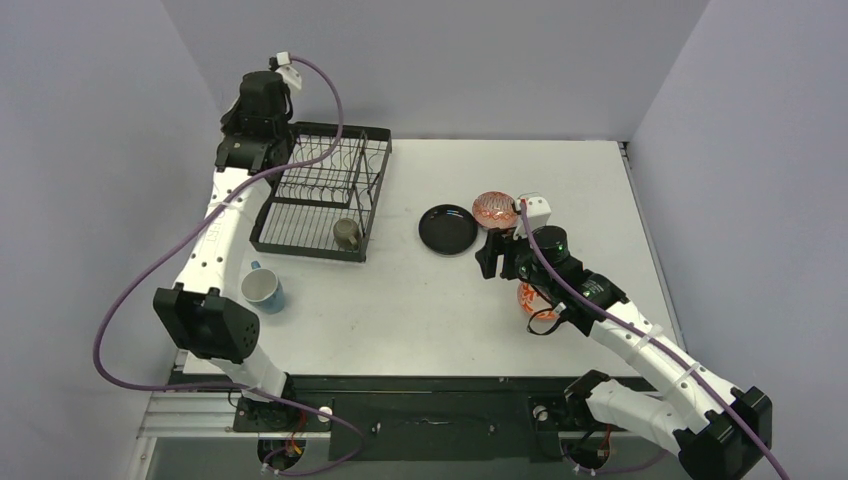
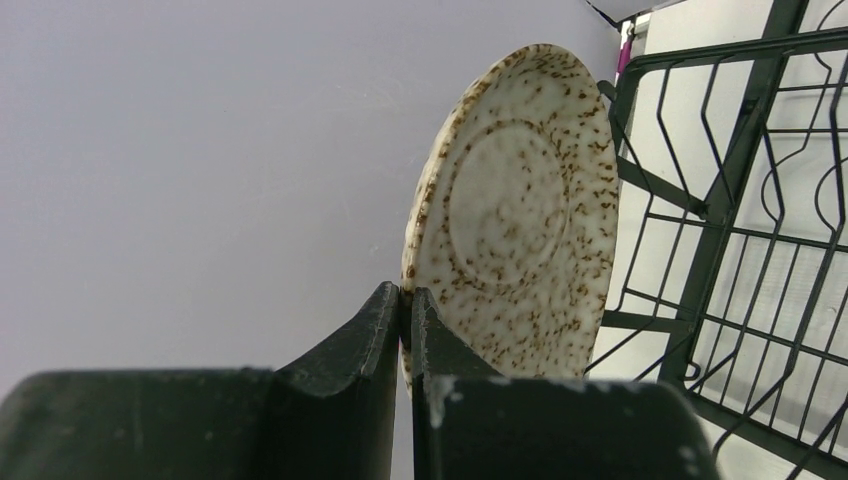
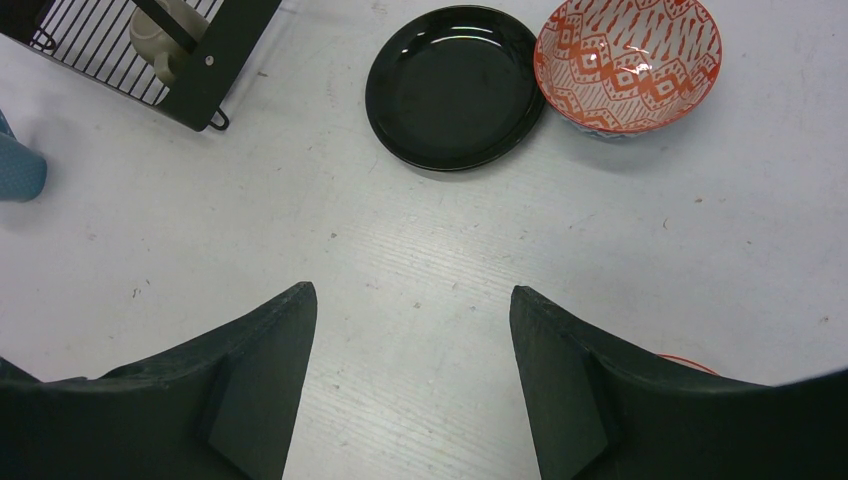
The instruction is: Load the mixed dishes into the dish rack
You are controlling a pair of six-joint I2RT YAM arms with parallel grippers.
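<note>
My left gripper is shut on the rim of the speckled off-white round plate, held on edge beside the black wire dish rack at its far left corner. The olive-green cup sits inside the rack, near its front right corner. My right gripper is open and empty above bare table, just near of the black round plate and a red-orange patterned bowl. The second patterned bowl lies partly under my right arm. The light-blue mug stands in front of the rack.
Grey walls close in on the left, back and right of the white table. The rack's corner and the mug's edge show at the left of the right wrist view. The plate and bowl almost touch.
</note>
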